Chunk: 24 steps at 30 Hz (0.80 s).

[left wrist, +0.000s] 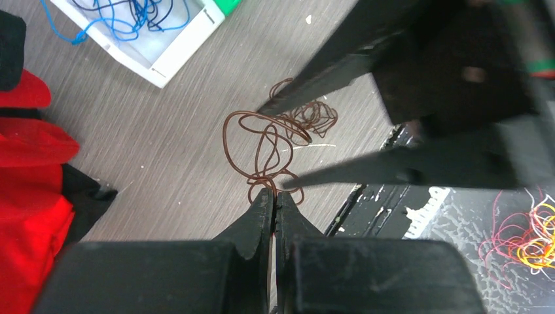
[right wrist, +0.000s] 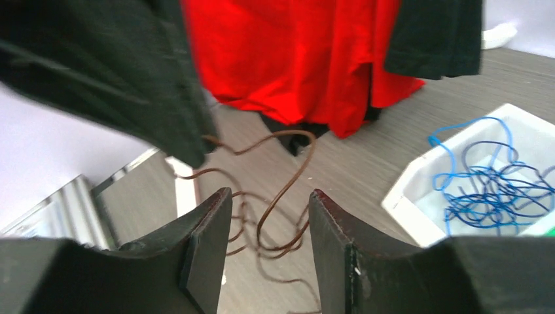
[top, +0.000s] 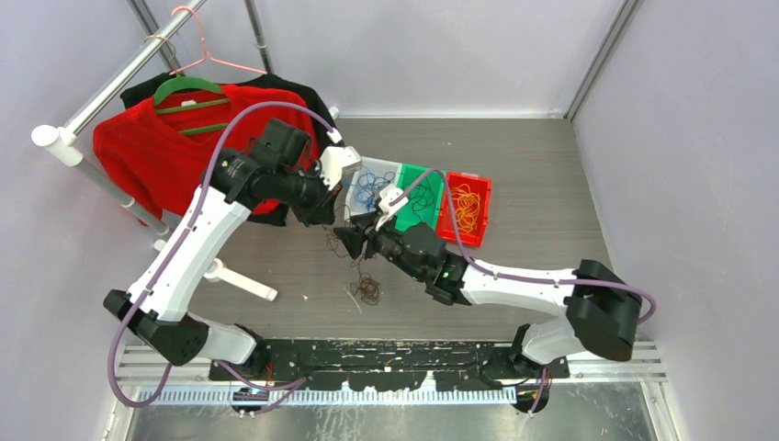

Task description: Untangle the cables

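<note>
Far L: metal rack w/ a green hanger and a red garment hanging over the L end of the table; black fabric shows behind it.

L arm reaches from the L base to mid-table. Left gripper: fingers pressed together, tips pinching a strand of the brown cables. The loops hang off the tips above the tabletop. In the right wrist view the strand runs from that gripper's tip through the air.

Below them, a second small brown clump lies loose on the table, near the front edge, apart from both grippers.

Right gripper comes in from the R and meets the L one just in front of the trays. Its jaws stand apart, w/ the hanging brown loops btwn the two fingers. Can't tell if either pad touches the wire.

Behind the grippers, three trays sit side by side, L to R:
- white tray, blue cables inside.
- green tray, dark cables inside.
- red tray, orange cables inside.
</note>
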{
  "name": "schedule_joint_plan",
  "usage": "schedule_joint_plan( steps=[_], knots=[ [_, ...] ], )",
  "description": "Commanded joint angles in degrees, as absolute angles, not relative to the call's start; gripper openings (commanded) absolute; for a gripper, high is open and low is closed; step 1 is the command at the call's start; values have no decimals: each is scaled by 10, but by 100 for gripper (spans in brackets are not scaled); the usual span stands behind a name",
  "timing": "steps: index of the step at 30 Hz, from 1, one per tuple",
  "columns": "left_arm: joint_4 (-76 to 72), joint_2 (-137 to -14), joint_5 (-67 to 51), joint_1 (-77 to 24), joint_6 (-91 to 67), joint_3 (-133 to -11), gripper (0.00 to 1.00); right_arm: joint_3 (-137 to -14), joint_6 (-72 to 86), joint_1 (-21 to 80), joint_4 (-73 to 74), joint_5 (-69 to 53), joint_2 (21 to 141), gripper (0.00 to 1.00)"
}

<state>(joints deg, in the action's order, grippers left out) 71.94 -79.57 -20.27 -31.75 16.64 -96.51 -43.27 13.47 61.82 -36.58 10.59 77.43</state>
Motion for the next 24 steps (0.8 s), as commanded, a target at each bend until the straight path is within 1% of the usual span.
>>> schedule_joint_plan(
  steps=[1,4,8,16,22,24],
  knots=[
    [748,-782,-259,-317,164,-1016,0,-468,118,617,-425,225,813,50],
    [772,-781,-283,-317,171,-1042,0,-468,118,616,-444,250,833,45],
    [809,-782,-316,-317,190,-1074,0,-465,120,616,-456,257,851,42],
    [839,-784,-339,-316,206,-1125,0,-423,133,616,-469,270,855,42],
    [839,-782,-336,-316,212,-1141,0,-367,149,616,-476,280,820,41],
    [835,-781,-334,-317,212,-1139,0,-337,161,616,-491,253,792,46]
  ],
)
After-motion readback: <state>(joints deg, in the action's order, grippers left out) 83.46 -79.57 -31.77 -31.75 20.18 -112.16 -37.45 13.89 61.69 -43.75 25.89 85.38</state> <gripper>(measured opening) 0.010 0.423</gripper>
